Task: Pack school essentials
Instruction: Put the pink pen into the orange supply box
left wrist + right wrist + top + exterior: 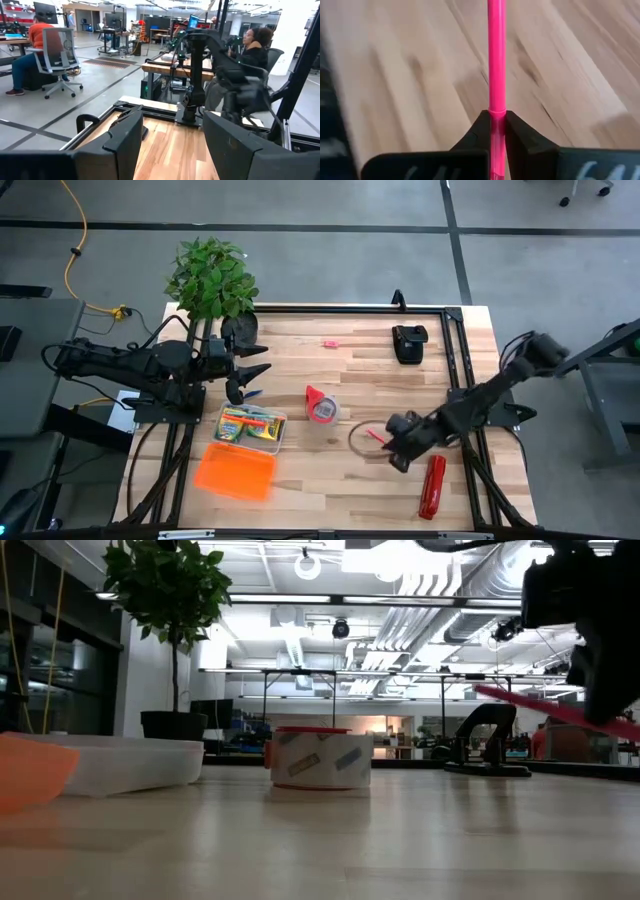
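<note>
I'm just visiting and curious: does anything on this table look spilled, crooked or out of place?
Nothing looks spilled or broken. The tiny pink piece lies alone far from the clear box of supplies, whose orange lid sits off beside it. The right gripper is shut on a pink marker.

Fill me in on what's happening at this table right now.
The right gripper has its fingers shut on a pink marker, holding it just above the table near the red stapler. The left gripper hangs open by the clear box that already holds school supplies, its orange lid lying off beside it. A red tape roll sits mid-table.
</note>
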